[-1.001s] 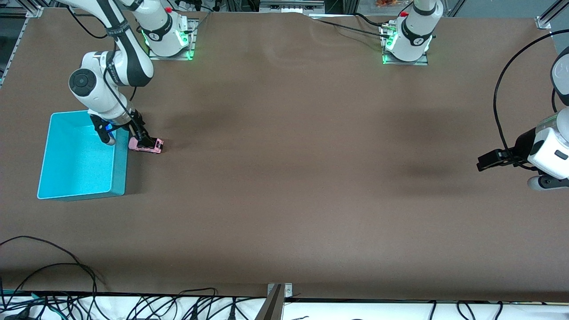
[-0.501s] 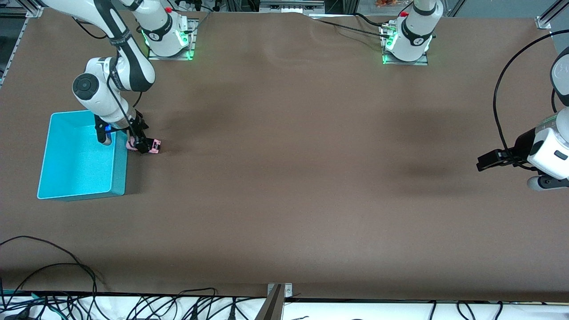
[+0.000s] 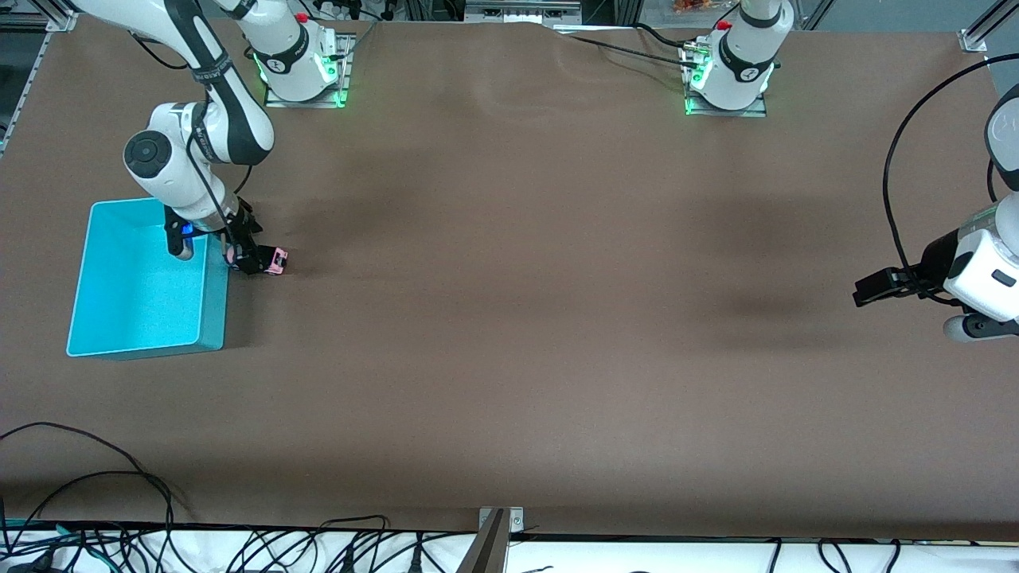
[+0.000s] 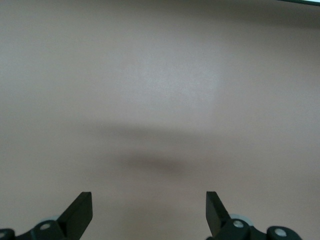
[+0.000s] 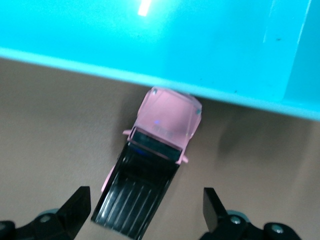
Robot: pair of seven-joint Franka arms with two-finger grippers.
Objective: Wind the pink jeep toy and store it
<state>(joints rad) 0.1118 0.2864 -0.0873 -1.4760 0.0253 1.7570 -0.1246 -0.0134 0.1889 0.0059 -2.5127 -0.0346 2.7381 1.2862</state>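
While poised low over the pink jeep toy (image 3: 271, 261), right gripper (image 3: 245, 261) spread wide, one finger each side of the black roof, nothing clamped yet. Toy on the table just beside the turquoise bin (image 3: 103, 318), at the wall facing the open table, hood nosed up to that wall and apparently touching it in the right wrist view (image 5: 167, 117). Long axis roughly square to the bin wall (image 5: 150, 75), skewed a little across the span of the fingers (image 5: 75, 210), tail end lying closest under the wrist. Judged next: straight drop and squeeze across the narrow width, with a slight wrist turn to square up.

Hemmed on one side only: bin wall hard against the hood, so no pushing forward; bare brown table (image 3: 509, 318) open away from the bin for a pull-back wind. Bin rim a snag risk for the finger nearest it.

Left gripper (image 3: 868, 288) spread wide too, empty, waiting over the table's end well apart from the bin (image 4: 149, 210).
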